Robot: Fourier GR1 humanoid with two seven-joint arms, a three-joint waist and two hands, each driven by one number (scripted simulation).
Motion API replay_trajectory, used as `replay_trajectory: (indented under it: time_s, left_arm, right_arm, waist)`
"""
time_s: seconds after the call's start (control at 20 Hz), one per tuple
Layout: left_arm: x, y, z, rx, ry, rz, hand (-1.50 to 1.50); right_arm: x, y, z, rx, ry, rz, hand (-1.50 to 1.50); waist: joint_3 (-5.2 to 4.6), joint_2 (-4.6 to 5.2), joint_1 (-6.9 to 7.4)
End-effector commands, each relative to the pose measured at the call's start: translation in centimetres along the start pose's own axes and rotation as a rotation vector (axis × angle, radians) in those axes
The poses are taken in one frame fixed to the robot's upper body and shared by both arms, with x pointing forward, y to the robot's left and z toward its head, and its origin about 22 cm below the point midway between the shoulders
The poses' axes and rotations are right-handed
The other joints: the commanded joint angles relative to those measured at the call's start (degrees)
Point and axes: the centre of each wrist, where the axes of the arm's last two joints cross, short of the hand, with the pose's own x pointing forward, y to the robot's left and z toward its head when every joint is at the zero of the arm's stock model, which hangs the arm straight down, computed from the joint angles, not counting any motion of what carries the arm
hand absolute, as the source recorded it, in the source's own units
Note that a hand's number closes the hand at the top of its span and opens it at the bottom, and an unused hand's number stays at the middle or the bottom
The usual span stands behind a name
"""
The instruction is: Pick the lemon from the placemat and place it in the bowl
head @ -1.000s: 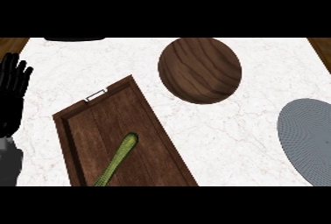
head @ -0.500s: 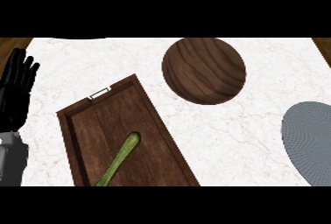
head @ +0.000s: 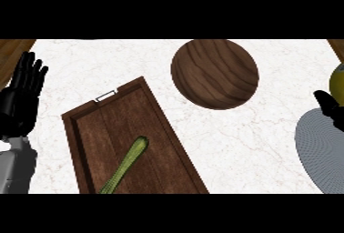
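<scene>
White marble counter (head: 222, 141), brown-veined; what looks like wood shows at both upper corners.

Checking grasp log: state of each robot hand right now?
Left robot hand: open, fingers up, resting at the left edge, holding nothing.
Right robot hand: mostly out of view beside the lemon; cannot tell.

Layout of the counter (head: 222, 141): the tray (head: 91, 145) lies at the left with a stalk (head: 126, 164) in it; the bowl (head: 215, 73) stands behind and to its right; the placemat (head: 321, 154) lies at the right edge, well apart from the tray.
</scene>
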Motion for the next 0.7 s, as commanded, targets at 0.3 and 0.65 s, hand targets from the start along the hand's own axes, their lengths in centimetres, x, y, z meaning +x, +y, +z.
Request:
replay_trajectory:
  time_s: [0.3,0.65]
  left_arm:
    - [0.8,0.2,-0.4,-0.010,0.007,0.023,0.00]
    - [0.9,0.0,0.0,-0.002,0.007,0.002,0.00]
  right_arm:
    - [8.0,7.9,-6.6,0.160,0.098,0.053,1.50]
    - [4.9,15.5,-9.9,0.235,0.132,0.044,1.50]
  waist:
    - [0.09,0.21,0.50]
    - [0.18,0.24,0.03]
